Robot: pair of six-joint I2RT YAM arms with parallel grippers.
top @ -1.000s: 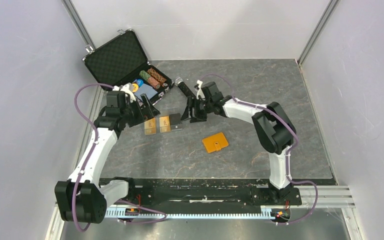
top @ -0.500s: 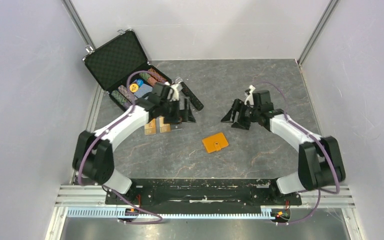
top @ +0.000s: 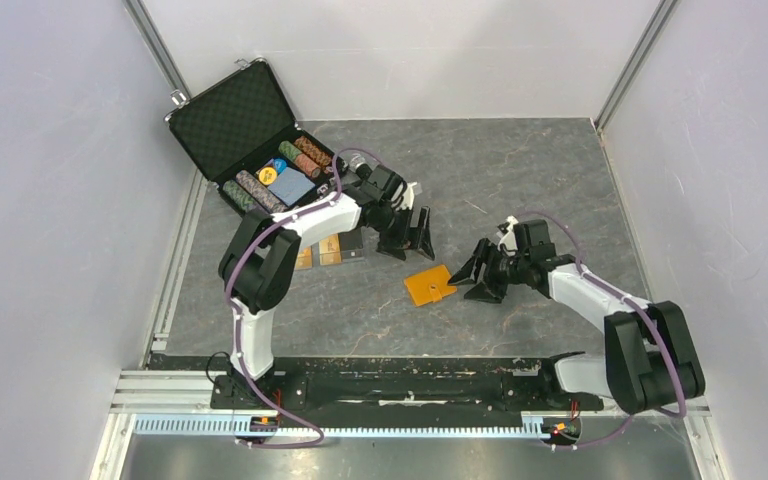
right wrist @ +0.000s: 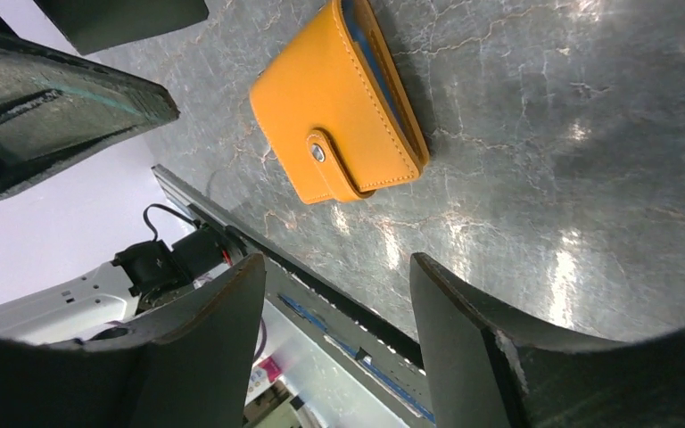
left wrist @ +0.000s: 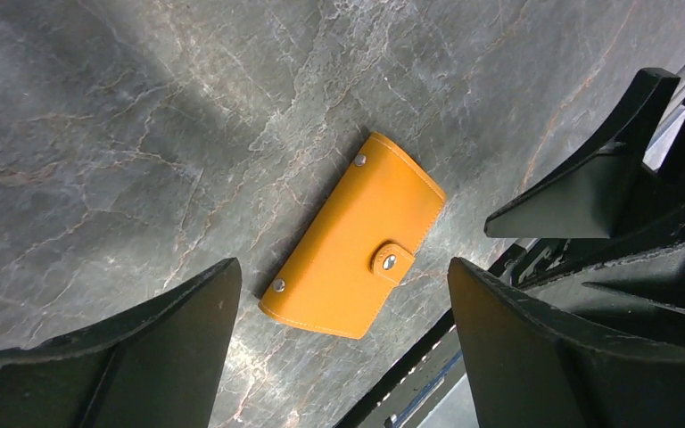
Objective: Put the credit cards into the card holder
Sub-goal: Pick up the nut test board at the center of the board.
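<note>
Left gripper (top: 410, 240): jaws wide apart with nothing between them. We see it hang just beyond the far edge of the card holder, tipped down toward it.
Right gripper (top: 480, 278): jaws apart and empty. It sits low, just right of the card holder, and points at it.
Card holder (top: 430, 285): orange and folded shut, with its tab snapped down. It lies flat on the counter (top: 520, 180) between the two grippers and touches neither. The left wrist view shows it framed between that gripper's fingers (left wrist: 143, 348). The right wrist view shows a strip of blue lining along one edge.
Credit cards (top: 330, 249): they lie on the counter outside the card holder, to its far left, beside the left forearm. We make out two gold-tan ones and a black one, though the arm may cover more.
Chip case (top: 250, 130): black, open in the far left corner with its foam-lined lid up. Rows of coloured chips lie inside.
Counter: grey and stone-patterned.
</note>
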